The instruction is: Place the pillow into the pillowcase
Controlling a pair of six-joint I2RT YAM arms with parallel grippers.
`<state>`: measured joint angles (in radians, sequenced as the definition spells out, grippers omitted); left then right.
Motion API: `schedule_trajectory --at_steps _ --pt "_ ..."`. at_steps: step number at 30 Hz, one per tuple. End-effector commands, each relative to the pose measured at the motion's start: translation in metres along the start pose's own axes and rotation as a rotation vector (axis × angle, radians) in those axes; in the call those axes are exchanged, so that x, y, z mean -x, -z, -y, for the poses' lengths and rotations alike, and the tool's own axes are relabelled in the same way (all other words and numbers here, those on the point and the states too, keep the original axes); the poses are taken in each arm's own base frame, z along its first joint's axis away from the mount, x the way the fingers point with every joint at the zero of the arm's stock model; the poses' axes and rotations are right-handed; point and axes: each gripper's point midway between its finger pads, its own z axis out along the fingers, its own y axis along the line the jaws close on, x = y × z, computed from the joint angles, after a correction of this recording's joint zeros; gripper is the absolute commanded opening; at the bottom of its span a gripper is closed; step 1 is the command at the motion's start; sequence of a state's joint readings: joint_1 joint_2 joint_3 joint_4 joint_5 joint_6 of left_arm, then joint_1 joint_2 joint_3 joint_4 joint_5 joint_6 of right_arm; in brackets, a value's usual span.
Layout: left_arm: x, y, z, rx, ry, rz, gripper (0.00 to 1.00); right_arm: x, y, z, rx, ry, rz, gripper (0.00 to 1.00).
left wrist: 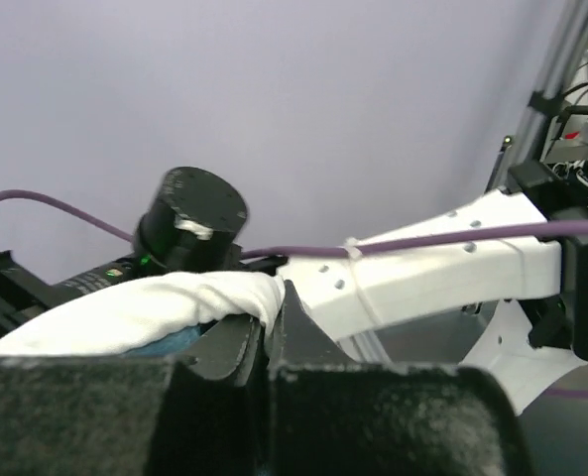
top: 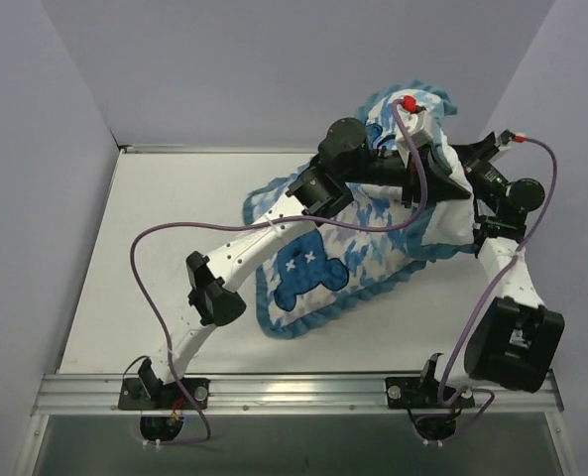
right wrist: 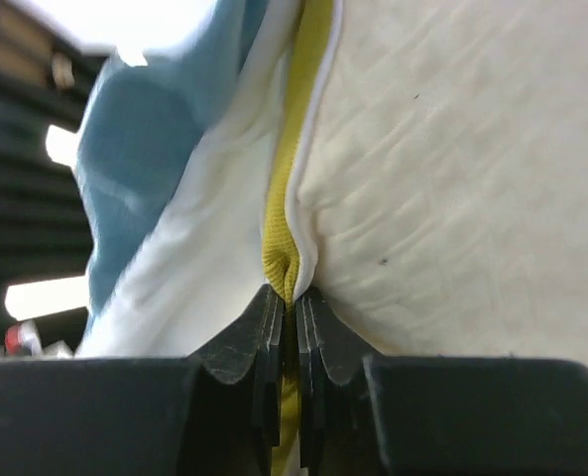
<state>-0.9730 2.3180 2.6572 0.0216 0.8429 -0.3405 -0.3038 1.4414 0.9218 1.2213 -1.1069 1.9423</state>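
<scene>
Left gripper (left wrist: 274, 327) clamped shut on the case (top: 318, 266), white lining pinched in the jaws. Right gripper (right wrist: 294, 300) clamped on the pillow (right wrist: 472, 178) at its yellow side band. Pillow sits against the lining at the bunched-up far-right end (top view hides it). Rest of the case lies bear-side up on the table (top: 155, 248).

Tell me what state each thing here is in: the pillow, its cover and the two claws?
pillowcase: near part spread on the table, far end raised and bunched.
pillow: pinched at its yellow edge, white pillowcase fabric lying against it.
left gripper: shut on the pillowcase's white fabric.
right gripper: shut on the pillow.
</scene>
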Motion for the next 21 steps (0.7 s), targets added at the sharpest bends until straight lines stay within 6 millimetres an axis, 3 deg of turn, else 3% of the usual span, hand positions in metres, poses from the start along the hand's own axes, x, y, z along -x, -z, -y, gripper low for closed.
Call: schedule_trajectory --at_steps 1,2,3,4,5,6,7,8,9,10,11,12,13,14,15,16,17,18,19,20,21 --pt "0.139 0.037 0.061 -0.047 -0.274 0.241 0.0 -0.094 0.001 -0.072 0.137 0.318 -0.217 0.0" --pt "0.143 0.047 0.054 -0.003 -0.253 0.237 0.0 -0.102 -0.002 -0.072 0.127 0.4 -0.218 0.0" --pt "0.151 0.071 0.05 0.058 -0.227 0.217 0.0 -0.134 -0.007 -0.081 0.146 0.482 -0.26 0.0" --pt "0.153 0.083 0.048 0.088 -0.227 0.208 0.0 -0.142 -0.017 -0.068 -0.007 0.408 -0.267 0.0" --pt "0.155 0.094 0.051 0.114 -0.222 0.187 0.0 -0.159 -0.022 -0.044 -0.037 0.734 -0.324 0.0" --pt "0.177 0.116 0.063 0.149 -0.273 0.191 0.0 -0.175 -0.025 -0.034 -0.102 0.803 -0.35 0.07" --pt "0.171 0.125 0.058 0.182 -0.253 0.164 0.0 -0.209 -0.029 -0.003 -0.167 0.83 -0.428 0.11" --pt "0.169 0.134 0.057 0.216 -0.246 0.137 0.0 -0.218 -0.033 0.009 -0.174 0.847 -0.448 0.15" --pt "0.184 0.15 0.068 0.245 -0.277 0.142 0.0 -0.222 -0.044 0.039 -0.241 0.836 -0.499 0.17" --pt "0.186 0.157 0.072 0.257 -0.286 0.132 0.0 -0.237 -0.038 0.069 -0.346 0.806 -0.585 0.15" --pt "0.173 0.166 0.067 0.286 -0.243 0.092 0.0 -0.26 -0.043 0.08 -0.348 0.826 -0.657 0.15" --pt "0.184 0.178 0.083 0.304 -0.27 0.102 0.0 -0.273 -0.048 0.109 -0.378 0.84 -0.735 0.15" --pt "0.187 0.198 0.075 0.364 -0.278 0.098 0.0 -0.283 -0.056 0.119 -0.376 0.867 -0.758 0.16" --pt "0.161 0.212 0.059 0.411 -0.214 0.061 0.0 -0.306 -0.066 0.125 -0.363 0.905 -0.788 0.17" --pt "0.169 0.229 0.072 0.448 -0.23 0.069 0.0 -0.314 -0.078 0.159 -0.442 0.858 -0.824 0.18" --pt "0.165 0.265 0.053 0.567 -0.212 0.066 0.0 -0.322 -0.088 0.171 -0.459 0.829 -0.844 0.23" --pt "0.159 0.283 0.052 0.612 -0.18 0.065 0.0 -0.329 -0.095 0.19 -0.515 0.827 -0.865 0.25" --pt "0.136 0.308 0.05 0.682 -0.136 0.045 0.0 -0.33 -0.113 0.218 -0.606 0.796 -0.876 0.23" --pt "0.132 0.344 0.041 0.782 -0.131 0.042 0.0 -0.332 -0.121 0.232 -0.628 0.794 -0.88 0.23" --pt "0.1 0.372 0.03 0.858 -0.055 0.003 0.0 -0.331 -0.131 0.246 -0.658 0.834 -0.863 0.22" --pt "0.098 0.389 0.039 0.91 -0.066 -0.004 0.0 -0.333 -0.141 0.263 -0.679 0.873 -0.871 0.2"
